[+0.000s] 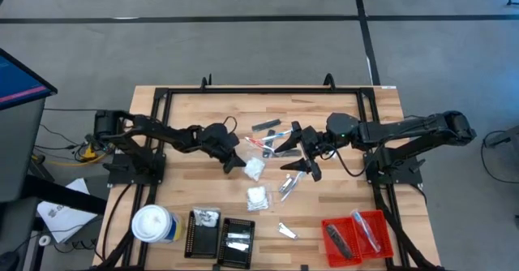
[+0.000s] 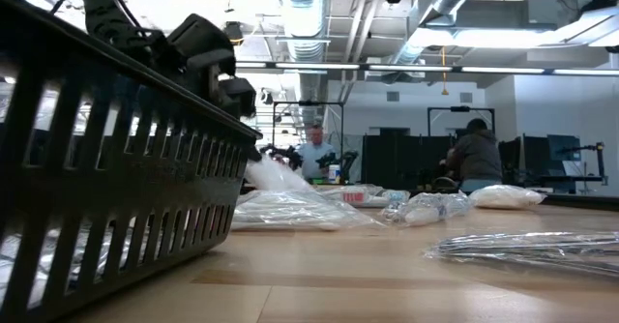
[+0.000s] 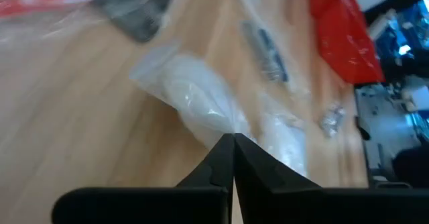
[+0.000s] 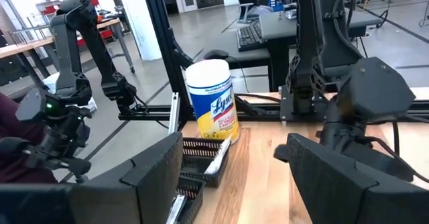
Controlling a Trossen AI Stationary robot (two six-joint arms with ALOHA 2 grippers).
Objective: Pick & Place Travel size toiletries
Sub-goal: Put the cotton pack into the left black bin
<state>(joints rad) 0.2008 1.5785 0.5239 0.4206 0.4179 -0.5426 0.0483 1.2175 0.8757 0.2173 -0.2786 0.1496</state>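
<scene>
I read the left gripper (image 3: 233,158) clamped on a white puffy packet (image 3: 194,96) mid-table; its pinched edge is hidden. The right gripper (image 4: 234,177) hangs nearby, fingers apart.

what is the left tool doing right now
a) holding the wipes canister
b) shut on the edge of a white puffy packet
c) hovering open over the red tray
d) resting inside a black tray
b: in the left wrist view the left tool has its fingers closed together on the tip of the white puffy packet, and the high view puts it mid-table at that packet, far from the red tray.
</scene>
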